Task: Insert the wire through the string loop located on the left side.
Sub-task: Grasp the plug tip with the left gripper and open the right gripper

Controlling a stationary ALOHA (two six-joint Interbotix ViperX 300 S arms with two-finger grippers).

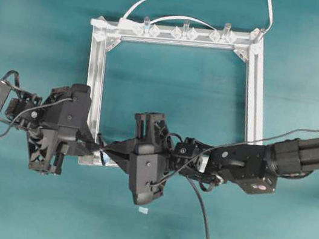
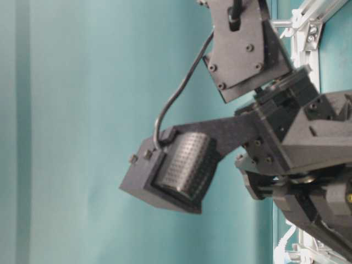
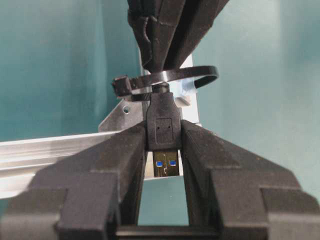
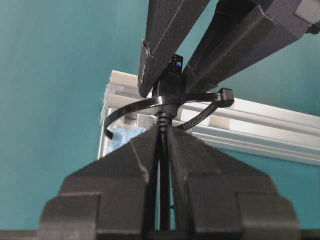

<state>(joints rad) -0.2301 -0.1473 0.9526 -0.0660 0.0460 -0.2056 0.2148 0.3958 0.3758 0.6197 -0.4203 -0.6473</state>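
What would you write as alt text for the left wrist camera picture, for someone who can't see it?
Close up, the left hand grips the black plug of the wire, whose silvery tip points toward the camera. Just behind it, the plug has passed through the string loop, a thin dark band, and the right hand reaches down from above. An aluminium frame lies on the teal table.

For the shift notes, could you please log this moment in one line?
black wire's silver USB plug: through black string loop | left gripper: shut on plug | right gripper: shut on wire behind loop
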